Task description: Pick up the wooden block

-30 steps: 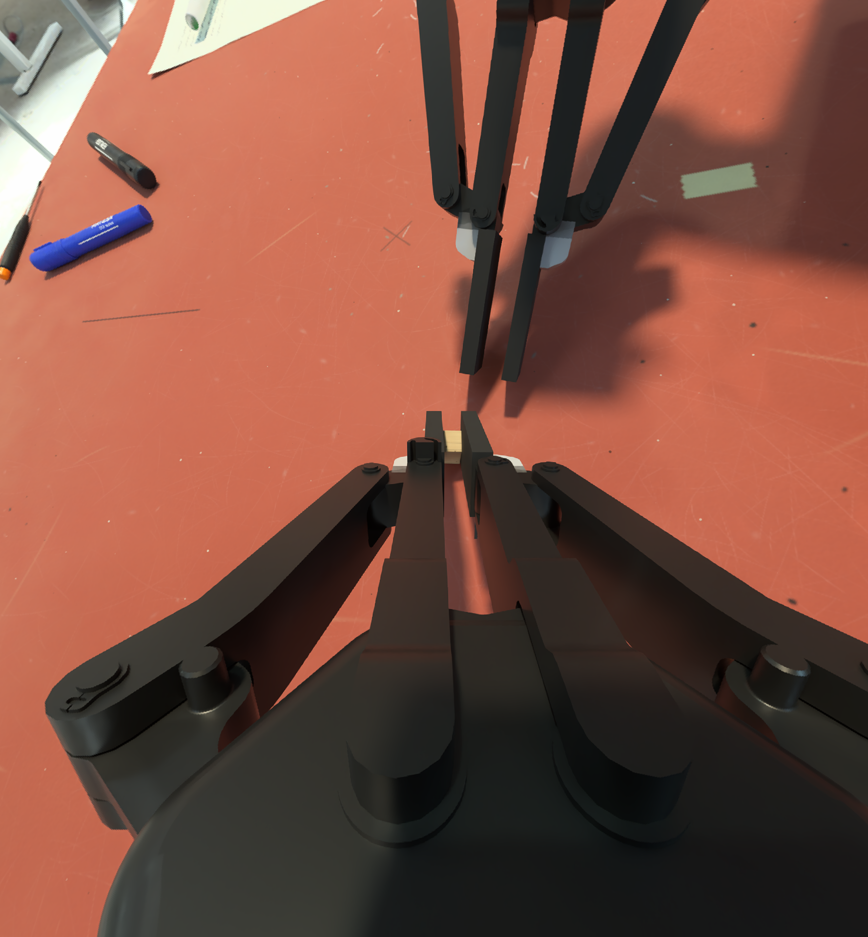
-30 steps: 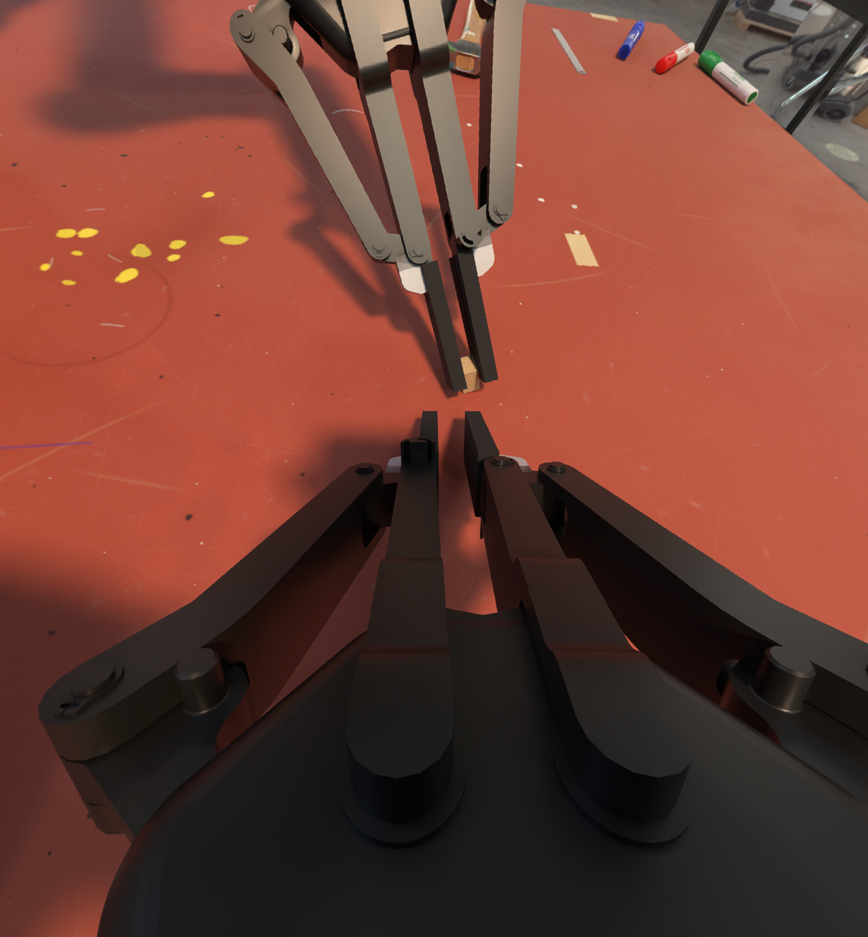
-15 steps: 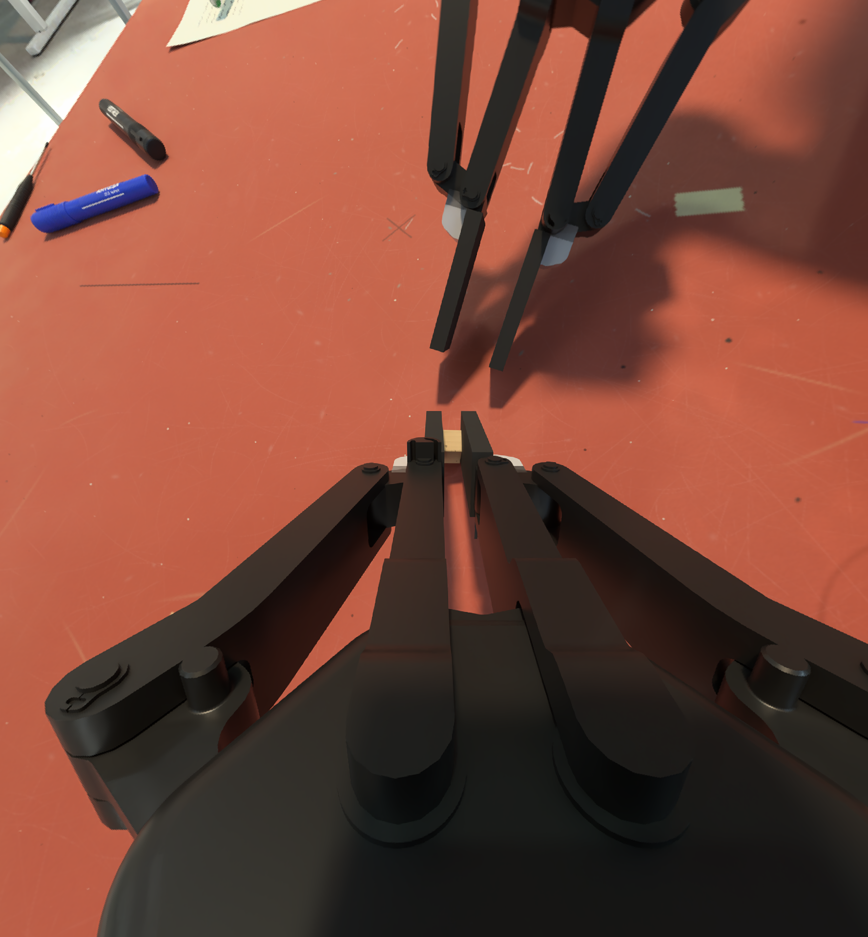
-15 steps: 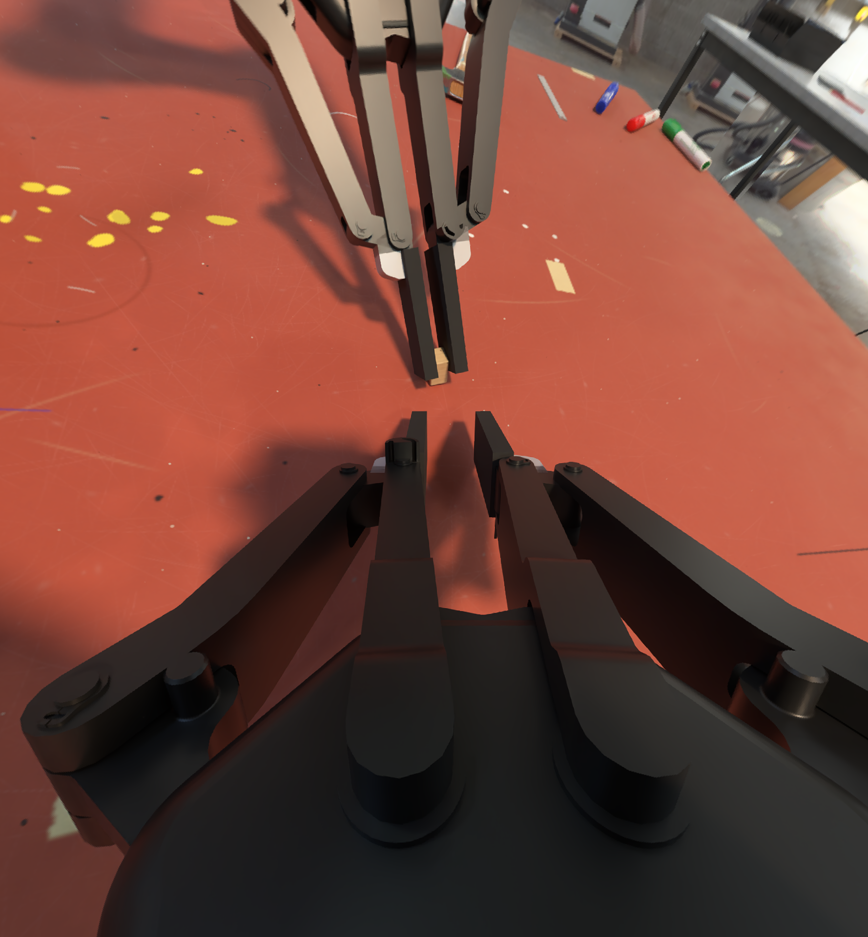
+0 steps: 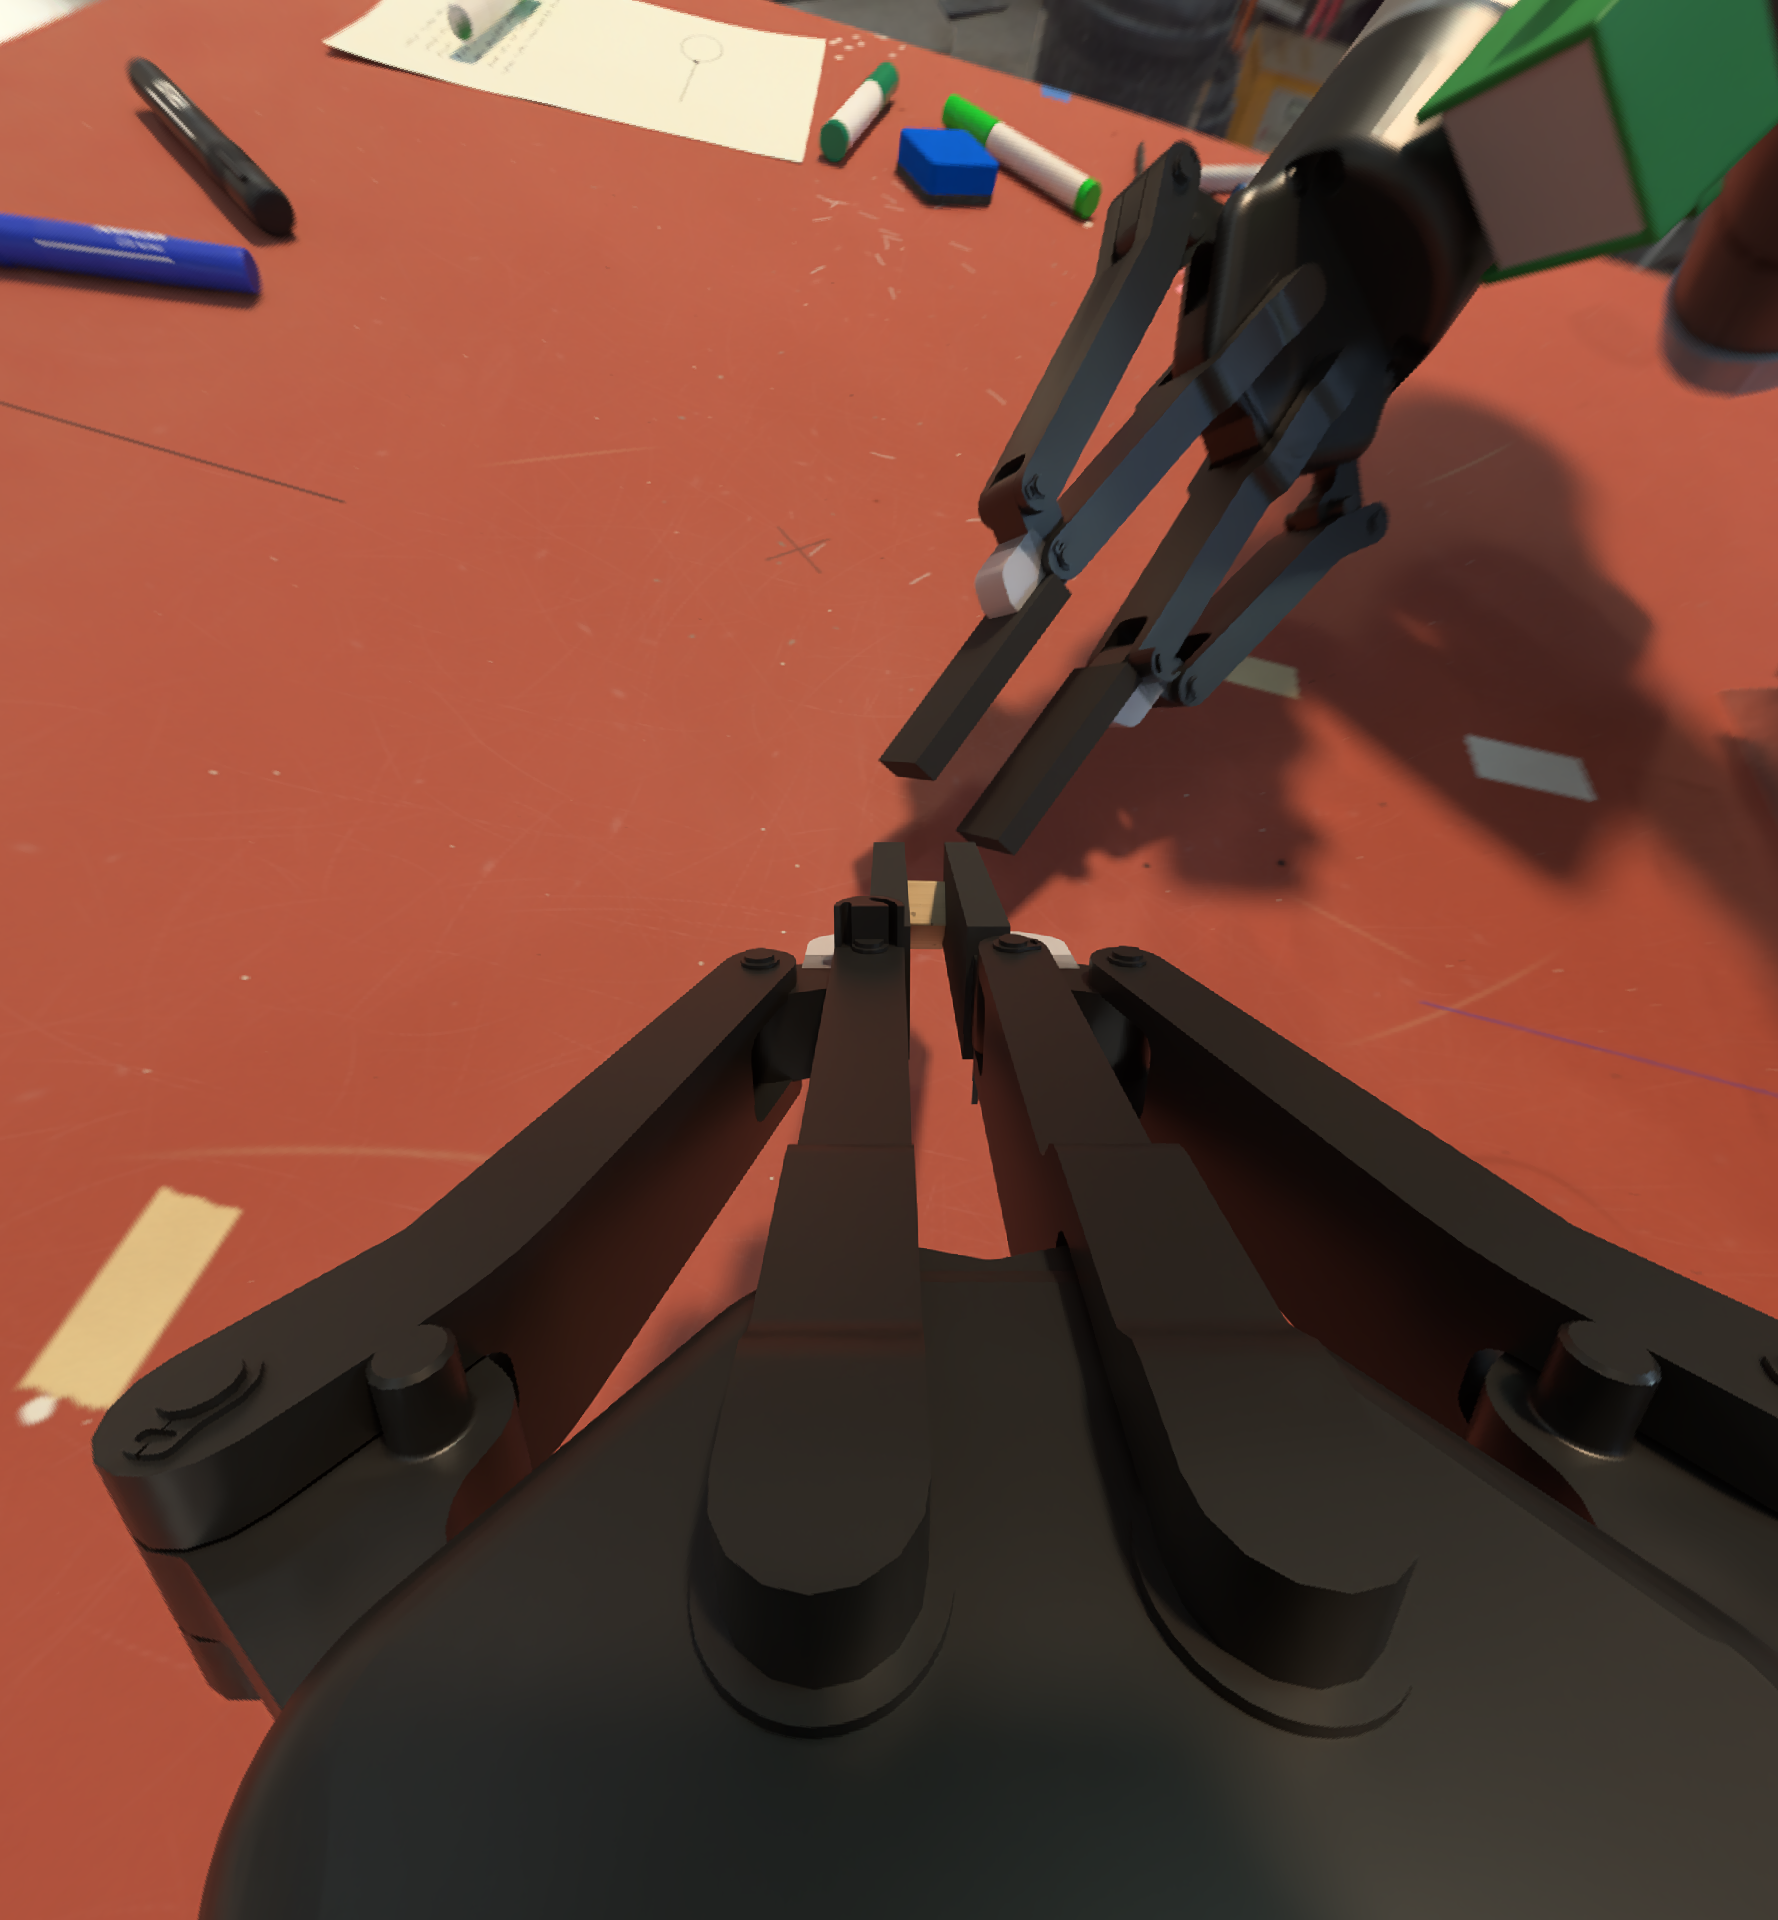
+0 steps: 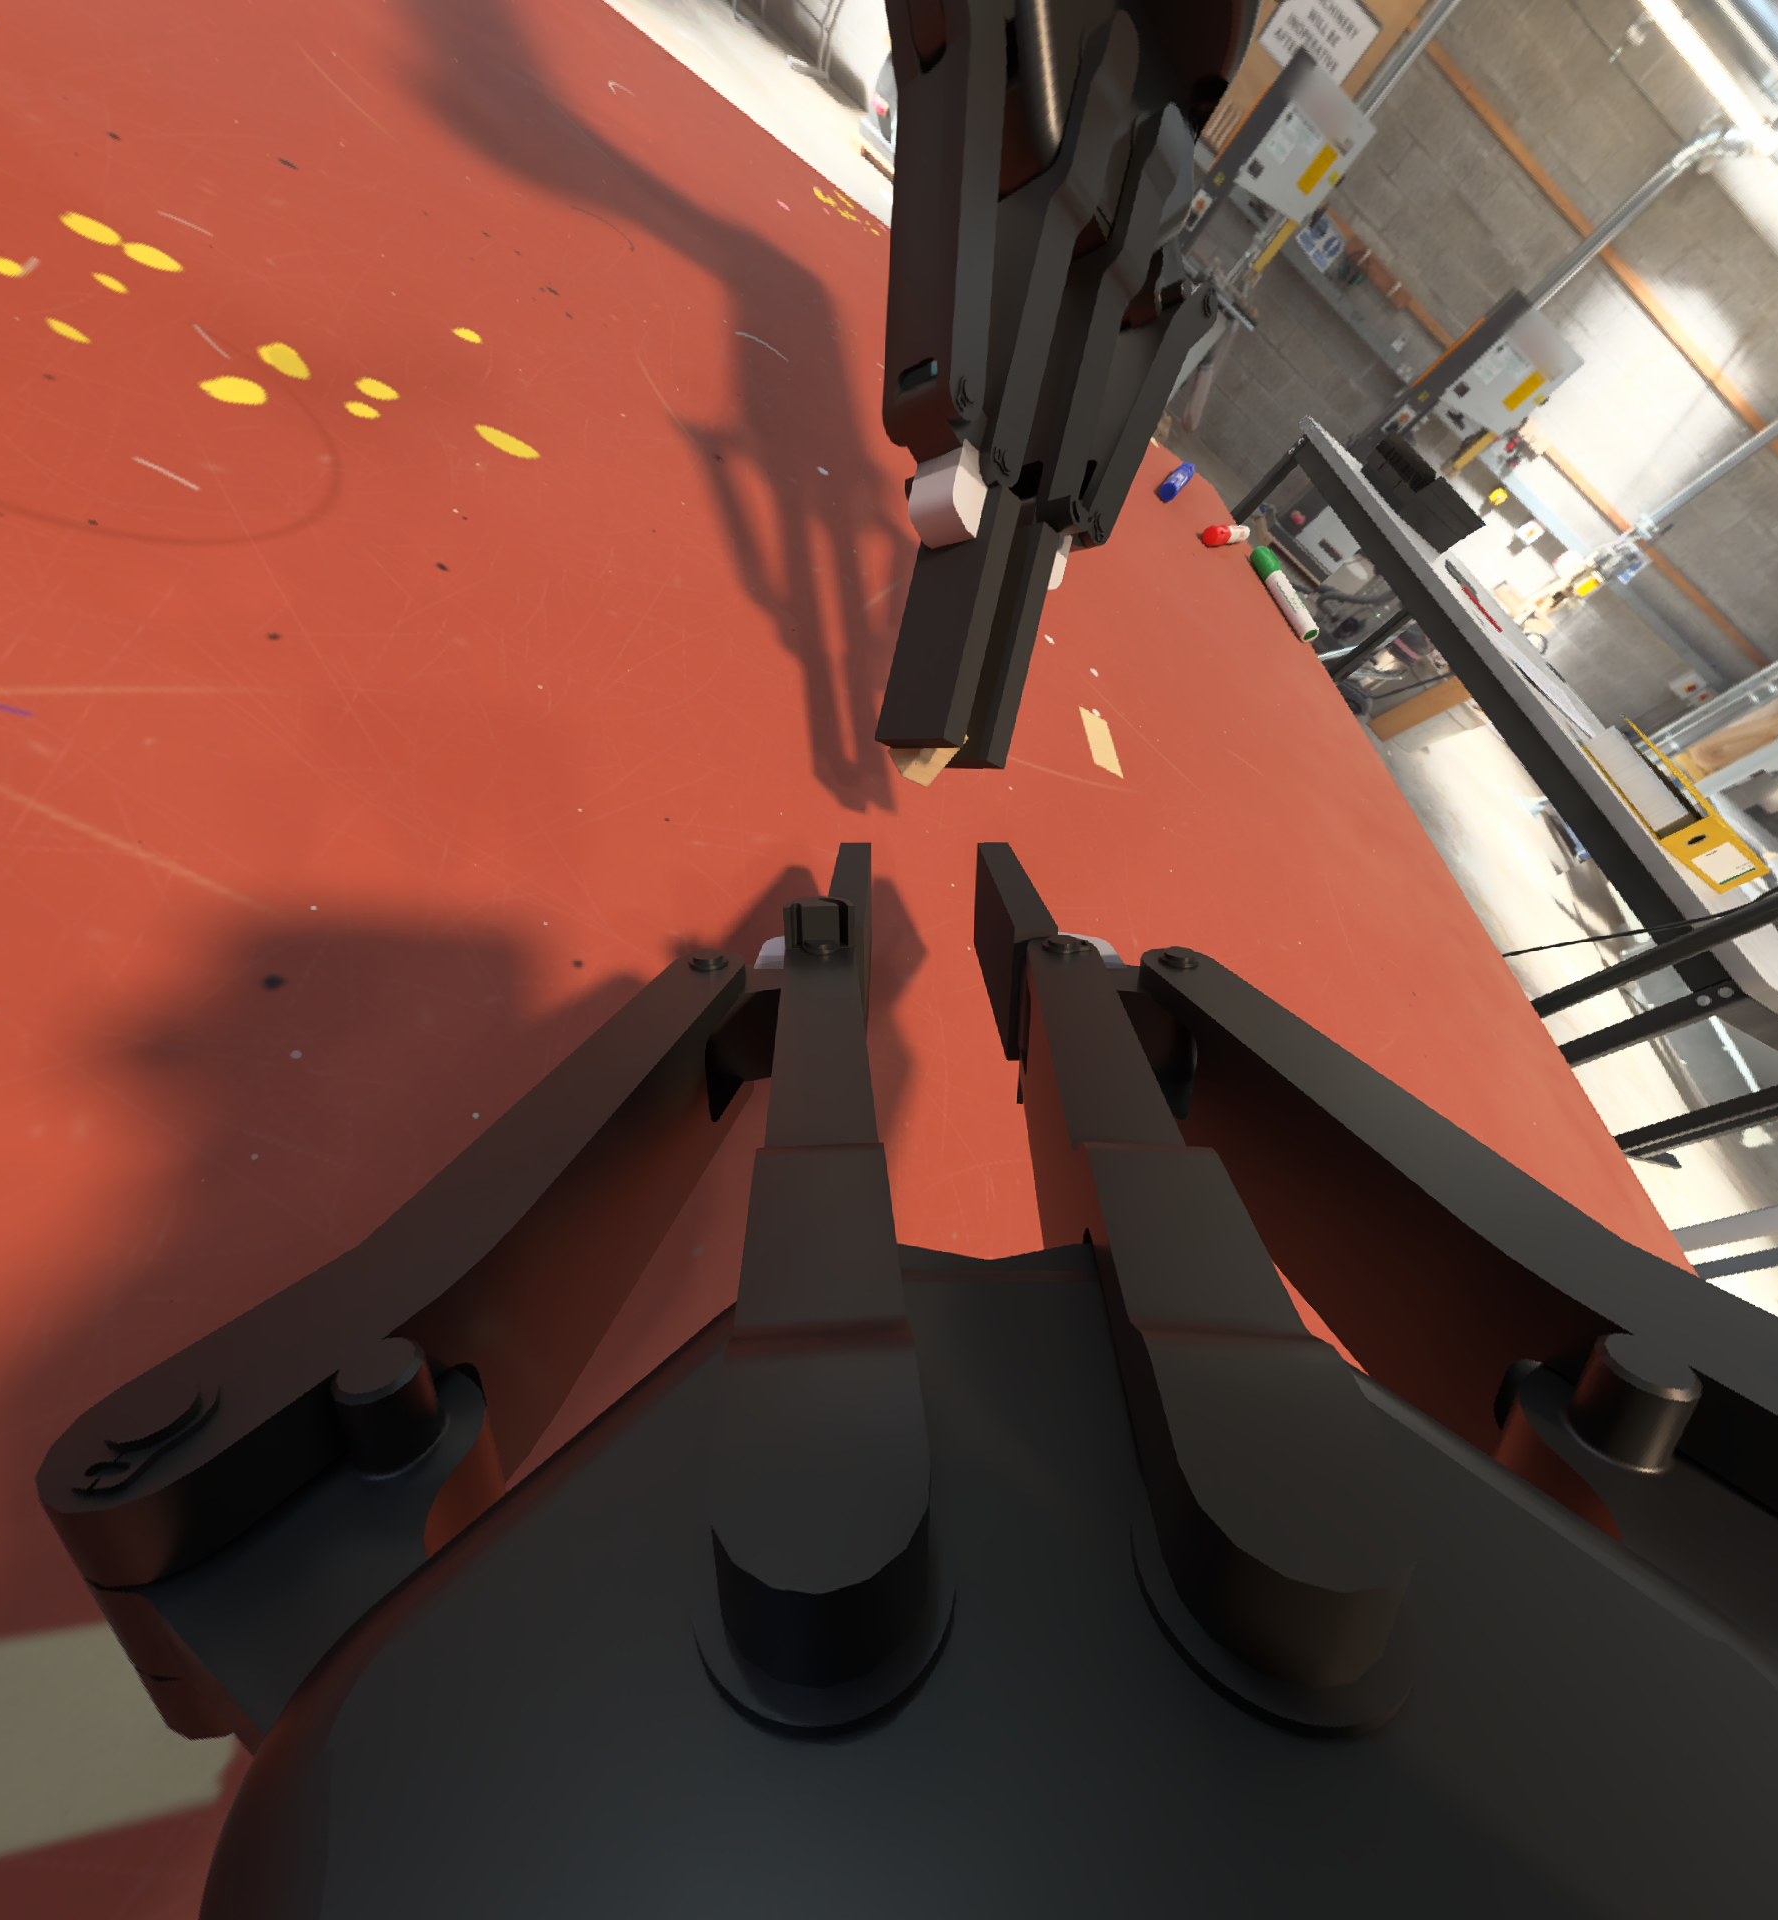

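Note:
A small light wooden block (image 5: 923,902) is clamped between the fingertips of my left gripper (image 5: 924,883), which is shut on it. In the right wrist view the left gripper (image 6: 942,750) hangs above the red table with the block (image 6: 924,766) poking out under its tips, clear of the surface. My right gripper (image 6: 921,883) is open and empty, its jaws a little apart, just in front of and below the block. In the left wrist view the right gripper (image 5: 952,800) comes in from the upper right, its tips close to mine.
The red table (image 5: 449,727) carries a blue marker (image 5: 95,249), a black marker (image 5: 210,145), a sheet of paper (image 5: 594,62), green-capped markers (image 5: 1020,156), a blue block (image 5: 947,164) and tape strips (image 5: 132,1299). The table's right edge (image 6: 1384,779) drops to the workshop floor.
My left gripper has lifted the block off the table and tilted. My right gripper has opened slightly and swung to the side, so both views have turned.

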Motion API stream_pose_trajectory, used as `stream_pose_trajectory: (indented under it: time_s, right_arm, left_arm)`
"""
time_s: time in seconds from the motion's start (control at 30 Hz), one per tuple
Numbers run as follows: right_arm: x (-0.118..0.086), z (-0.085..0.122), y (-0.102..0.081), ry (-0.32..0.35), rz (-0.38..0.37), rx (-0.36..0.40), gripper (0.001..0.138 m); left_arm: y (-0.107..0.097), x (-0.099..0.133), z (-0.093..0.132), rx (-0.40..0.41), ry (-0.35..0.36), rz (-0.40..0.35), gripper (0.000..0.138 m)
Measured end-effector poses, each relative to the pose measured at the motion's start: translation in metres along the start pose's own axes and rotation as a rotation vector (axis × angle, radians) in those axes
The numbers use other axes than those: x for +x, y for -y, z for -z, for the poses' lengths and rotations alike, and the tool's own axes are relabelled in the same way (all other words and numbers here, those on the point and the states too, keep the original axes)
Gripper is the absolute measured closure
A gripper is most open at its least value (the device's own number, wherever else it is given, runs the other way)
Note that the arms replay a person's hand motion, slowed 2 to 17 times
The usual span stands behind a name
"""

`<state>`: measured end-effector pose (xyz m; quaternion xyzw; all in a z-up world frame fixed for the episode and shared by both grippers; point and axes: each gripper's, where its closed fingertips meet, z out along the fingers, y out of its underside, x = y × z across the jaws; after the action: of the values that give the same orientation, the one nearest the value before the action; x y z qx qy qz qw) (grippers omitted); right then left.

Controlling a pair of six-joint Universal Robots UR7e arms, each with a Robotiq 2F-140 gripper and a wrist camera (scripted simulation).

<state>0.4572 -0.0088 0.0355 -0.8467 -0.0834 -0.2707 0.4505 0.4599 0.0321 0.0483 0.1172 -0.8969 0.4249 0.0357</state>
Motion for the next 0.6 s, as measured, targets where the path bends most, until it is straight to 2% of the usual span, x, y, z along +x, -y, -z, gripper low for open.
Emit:
stream_pose_trajectory:
  time_s: [0.17,0.3,0.6]
  right_arm:
    - [-0.001,-0.003,0.004,0.010,-0.019,0.010,0.111]
    - [-0.003,-0.003,0.013,0.045,-0.052,0.050,0.111]
    - [-0.002,0.004,0.036,0.128,-0.210,0.178,0.115]
  left_arm:
    - [0.004,0.007,0.007,0.034,-0.130,0.089,0.128]
    - [0.009,0.014,0.012,0.069,-0.226,0.160,0.128]
    - [0.018,0.021,0.020,0.137,-0.389,0.283,0.128]
